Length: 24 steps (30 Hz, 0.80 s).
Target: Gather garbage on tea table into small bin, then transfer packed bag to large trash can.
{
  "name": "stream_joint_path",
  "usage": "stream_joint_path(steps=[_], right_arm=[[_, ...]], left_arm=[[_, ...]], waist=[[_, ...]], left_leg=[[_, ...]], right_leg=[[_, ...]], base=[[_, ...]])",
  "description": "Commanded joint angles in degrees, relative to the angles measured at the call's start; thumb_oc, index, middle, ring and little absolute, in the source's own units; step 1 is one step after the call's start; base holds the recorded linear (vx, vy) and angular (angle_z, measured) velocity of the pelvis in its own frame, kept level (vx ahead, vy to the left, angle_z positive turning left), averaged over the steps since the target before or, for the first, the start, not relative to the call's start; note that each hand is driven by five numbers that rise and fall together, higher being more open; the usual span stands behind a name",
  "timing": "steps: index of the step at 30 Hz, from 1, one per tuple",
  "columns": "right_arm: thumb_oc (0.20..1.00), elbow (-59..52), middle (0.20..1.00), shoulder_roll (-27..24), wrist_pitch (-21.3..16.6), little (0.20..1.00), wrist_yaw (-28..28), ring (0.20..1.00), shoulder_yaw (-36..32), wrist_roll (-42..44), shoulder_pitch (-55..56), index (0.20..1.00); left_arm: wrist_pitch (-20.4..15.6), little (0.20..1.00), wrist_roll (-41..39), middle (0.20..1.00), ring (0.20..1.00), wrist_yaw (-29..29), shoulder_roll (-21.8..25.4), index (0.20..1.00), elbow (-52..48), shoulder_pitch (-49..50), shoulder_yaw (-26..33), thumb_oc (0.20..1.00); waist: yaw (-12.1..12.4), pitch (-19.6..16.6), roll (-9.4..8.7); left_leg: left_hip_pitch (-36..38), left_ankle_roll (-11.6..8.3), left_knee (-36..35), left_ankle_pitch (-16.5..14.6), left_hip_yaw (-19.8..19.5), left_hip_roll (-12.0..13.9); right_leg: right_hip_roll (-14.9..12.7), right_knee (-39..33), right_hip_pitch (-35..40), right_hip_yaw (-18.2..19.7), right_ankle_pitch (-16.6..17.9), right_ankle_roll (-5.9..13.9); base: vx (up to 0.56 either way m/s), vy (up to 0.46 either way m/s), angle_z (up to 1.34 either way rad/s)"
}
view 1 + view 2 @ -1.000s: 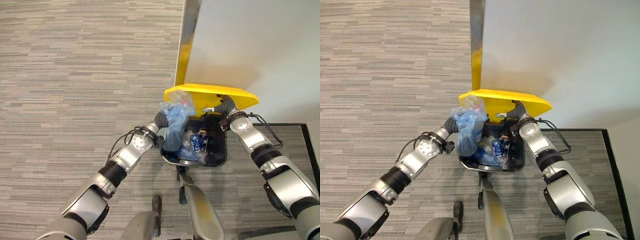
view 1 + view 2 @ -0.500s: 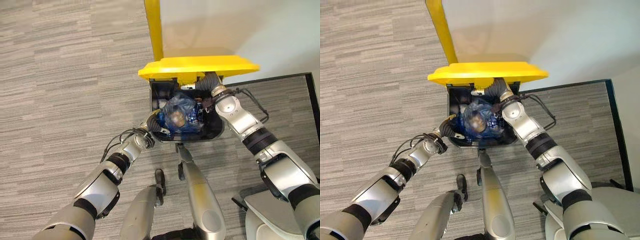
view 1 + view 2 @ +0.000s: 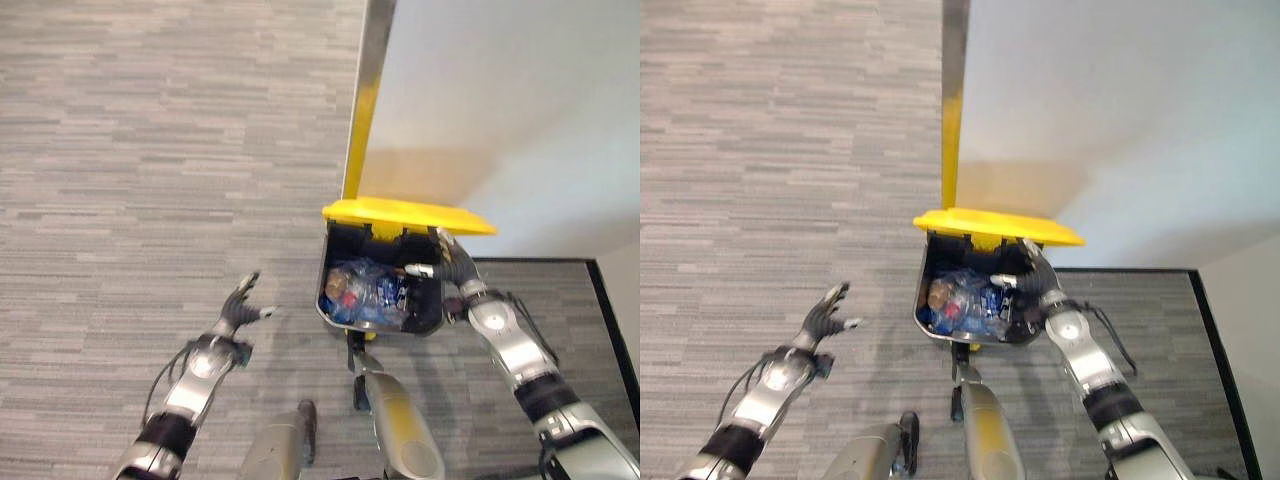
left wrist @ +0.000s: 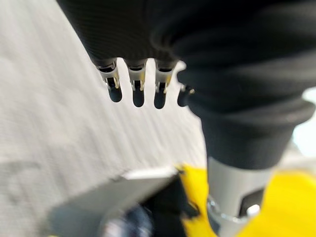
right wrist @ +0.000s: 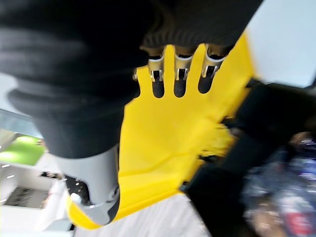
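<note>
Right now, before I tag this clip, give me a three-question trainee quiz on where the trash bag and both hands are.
1. True or false: the blue trash bag lies inside the large trash can.
2. Which hand is out over the carpet, apart from the can? A) left hand B) right hand C) both
3. Fill in: the can's yellow lid is ____ (up or down).

Key
1. True: the bag sits in the open can with other rubbish, and neither hand holds it.
2. A: the left hand hangs over the carpet with spread fingers; the right hand is at the can's rim under the lid.
3. Up: the can's inside is exposed.
</note>
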Motion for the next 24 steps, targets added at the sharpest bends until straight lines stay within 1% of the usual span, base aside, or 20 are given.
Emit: stream_joint_path(steps=[1,2,3,4,6,7,8,9,10,11,12,13,14,15,17,18,20,21,22,24], right_arm=[[1.000,-2.56,1.000,-0.61,-2.28,1.000,2.20,1.000,-3.16,-2.82,0.00,1.000],[1.000,-2.63,1.000,-0.59,-2.25,1.000,2.22,1.000,-3.14,-2.84,0.11,1.000],[1.000,-2.07,1.000,-0.44,-1.94,1.000,3.27,1.000,-4.53,-3.96,3.44,1.000],[1.000,-1.77,1.000,-0.36,-1.72,1.000,3.74,1.000,-5.19,-4.38,4.92,1.000],[1.000,-1.03,1.000,-0.01,-1.74,1.000,4.10,1.000,-6.16,-4.90,8.11,1.000],[1.000,-0.36,1.000,0.03,-1.82,1.000,4.25,1.000,-6.84,-5.00,9.57,1.000],[1.000,0.73,1.000,0.41,-1.78,1.000,4.51,1.000,-7.94,-5.15,11.97,1.000],[1.000,0.72,1.000,0.43,-1.77,1.000,4.51,1.000,-7.95,-5.15,11.98,1.000],[1.000,1.83,1.000,0.78,-1.64,1.000,4.53,1.000,-8.22,-5.44,12.92,1.000],[1.000,2.32,1.000,1.08,-1.64,1.000,4.50,1.000,-8.68,-5.71,13.81,1.000],[1.000,3.46,1.000,1.48,-1.60,1.000,4.08,1.000,-9.11,-5.79,14.64,1.000],[1.000,3.91,1.000,1.83,-1.53,1.000,4.12,1.000,-9.59,-5.70,15.56,1.000],[1.000,5.34,1.000,2.18,-1.06,1.000,4.17,1.000,-9.75,-5.91,16.52,1.000],[1.000,6.10,1.000,2.24,-1.17,1.000,3.96,1.000,-9.52,-5.54,16.55,1.000],[1.000,6.80,1.000,2.31,-1.05,1.000,3.85,1.000,-9.80,-5.32,16.82,1.000],[1.000,7.13,1.000,2.15,-0.85,1.000,3.93,1.000,-9.98,-5.19,17.06,1.000],[1.000,8.20,1.000,1.84,-0.87,1.000,3.92,1.000,-10.15,-5.07,17.53,1.000],[1.000,8.21,1.000,1.83,-0.88,1.000,3.92,1.000,-10.14,-5.07,17.54,1.000],[1.000,8.66,1.000,1.41,-0.66,1.000,3.88,1.000,-10.38,-5.14,17.86,1.000],[1.000,9.04,1.000,1.23,-0.50,1.000,4.00,1.000,-10.45,-5.22,18.31,1.000]], left_arm=[[-1.77,1.000,-0.78,1.000,1.000,-1.73,1.48,1.000,-3.27,3.38,4.84,1.000],[-1.73,1.000,-0.78,1.000,1.000,-1.76,1.49,1.000,-3.37,3.53,4.88,1.000],[-1.38,1.000,-1.26,1.000,1.000,-2.21,1.54,1.000,-2.53,6.28,7.50,1.000],[-1.25,1.000,-1.65,1.000,1.000,-2.45,1.31,1.000,-2.55,7.89,8.74,1.000],[-0.62,1.000,-2.14,1.000,1.000,-2.65,0.82,1.000,-2.25,9.41,9.84,1.000],[-0.42,1.000,-2.79,1.000,1.000,-2.75,0.60,1.000,-1.98,9.83,10.29,1.000],[-0.08,1.000,-3.48,1.000,1.000,-3.05,0.39,1.000,-1.42,10.60,11.19,1.000],[-0.08,1.000,-3.48,1.000,1.000,-3.05,0.42,1.000,-1.42,10.60,11.19,1.000],[0.13,1.000,-3.90,1.000,1.000,-3.25,0.22,1.000,-1.10,10.94,11.65,1.000],[0.20,1.000,-3.98,1.000,1.000,-3.24,0.33,1.000,-1.14,11.29,11.96,1.000],[0.33,1.000,-3.85,1.000,1.000,-2.71,0.37,1.000,-0.76,11.66,12.28,1.000],[0.09,1.000,-4.41,1.000,1.000,-2.83,0.14,1.000,-1.29,12.25,11.78,1.000],[0.26,1.000,-4.80,1.000,1.000,-3.11,-0.03,1.000,-1.30,12.69,12.17,1.000],[0.17,1.000,-4.94,1.000,1.000,-2.79,-0.35,1.000,-0.70,12.95,12.42,1.000],[0.10,1.000,-5.77,1.000,1.000,-2.89,-1.00,1.000,-0.30,13.14,12.14,1.000],[0.23,1.000,-5.69,1.000,1.000,-2.95,-1.28,1.000,0.01,13.35,12.31,1.000],[0.25,1.000,-5.56,1.000,1.000,-3.29,-1.52,1.000,0.91,13.51,12.17,1.000],[0.24,1.000,-5.56,1.000,1.000,-3.29,-1.53,1.000,0.92,13.51,12.17,1.000],[0.51,1.000,-5.69,1.000,1.000,-3.36,-1.93,1.000,1.65,13.65,12.10,1.000],[0.60,1.000,-5.47,1.000,1.000,-3.71,-2.21,1.000,2.04,14.03,11.88,1.000]], waist=[[1.60,-1.79,0.80],[1.59,-1.85,0.80],[1.45,-2.26,0.72],[1.76,-2.22,0.97],[2.10,-2.26,1.69],[2.29,-2.54,2.19],[2.86,-3.44,3.35],[2.84,-3.58,3.23],[3.12,-4.09,3.55],[3.35,-4.38,3.79],[3.87,-4.75,3.54],[4.03,-5.23,2.62],[4.26,-6.89,1.30],[4.33,-7.41,1.12],[3.93,-8.01,1.09],[3.91,-8.59,1.06],[3.76,-9.76,1.20],[3.73,-9.74,1.20],[3.48,-10.69,1.46],[3.36,-11.43,1.68]], left_leg=[[7.39,-0.14,-7.75,-3.74,1.99,-2.79],[7.48,-0.14,-7.85,-3.71,1.98,-2.78],[8.43,0.18,-9.06,-2.61,2.12,-2.47],[8.40,0.30,-9.66,-1.55,2.16,-1.90],[7.39,0.46,-10.46,0.54,2.51,-0.73],[6.85,0.45,-11.18,1.69,2.50,0.07],[6.38,0.20,-12.87,3.00,2.45,1.72],[6.23,0.21,-13.01,3.23,2.45,1.60],[6.04,0.07,-13.40,3.70,2.55,2.56],[5.74,-0.06,-13.69,4.23,2.75,3.19],[5.12,-0.40,-13.48,4.60,3.36,3.74],[4.99,-0.89,-13.52,4.72,2.90,3.36],[4.38,-1.38,-14.10,5.20,3.38,3.34],[4.09,-1.45,-14.00,5.28,4.27,3.81],[3.79,-2.03,-15.26,6.35,4.52,4.45],[4.15,-2.08,-16.42,6.61,4.80,4.66],[4.79,-2.43,-18.40,7.52,5.18,5.02],[4.88,-2.43,-18.53,7.58,5.15,5.01],[5.69,-2.71,-20.32,8.50,4.98,5.36],[6.46,-3.04,-22.16,9.42,4.89,5.57]], right_leg=[[-1.15,-4.72,-0.09,-1.60,8.85,5.66],[-1.14,-4.73,-0.05,-1.61,8.84,5.67],[-1.14,-3.02,-0.17,-1.86,10.28,6.71],[-0.85,-0.90,-0.17,-2.24,9.22,6.96],[-0.57,5.38,0.15,-2.40,5.38,6.15],[-0.34,8.66,0.70,-1.75,3.21,5.14],[0.27,14.87,1.86,-0.60,-1.45,3.61],[0.16,14.81,1.68,-0.55,-1.33,3.60],[0.36,17.14,2.88,0.05,-3.46,2.99],[0.50,19.41,3.50,0.81,-4.18,2.78],[0.20,18.76,5.27,1.36,-4.44,2.93],[0.90,14.54,8.78,2.08,-6.39,2.19],[2.08,8.18,11.88,2.95,-8.16,2.14],[2.21,6.35,12.57,2.97,-7.78,2.22],[3.90,2.44,13.72,5.09,-6.76,2.40],[4.05,0.79,14.29,5.35,-6.28,2.32],[4.08,-1.75,15.97,5.09,-6.05,2.02],[4.08,-1.86,16.06,5.06,-6.01,2.02],[4.19,-3.47,17.27,4.99,-5.96,1.74],[4.32,-5.26,18.31,4.83,-5.86,1.55]], base=[[-0.02,0.031,0.02],[-0.01,0.040,-0.05],[-0.06,0.048,-0.06],[-0.14,0.075,-0.10],[-0.20,0.054,-0.14],[-0.22,0.030,-0.16],[-0.16,0.015,-0.04],[-0.10,-0.014,0.12],[-0.05,-0.032,-0.07],[-0.07,-0.077,-0.12],[-0.02,-0.121,-0.26],[0.02,-0.186,-0.17],[0.06,-0.178,-0.15],[0.01,-0.162,-0.16],[-0.02,-0.128,-0.37],[0.02,-0.106,-0.53],[0.04,-0.073,-0.26],[0.05,-0.058,-0.10],[0.03,-0.054,-0.10],[0.03,-0.056,-0.03]])
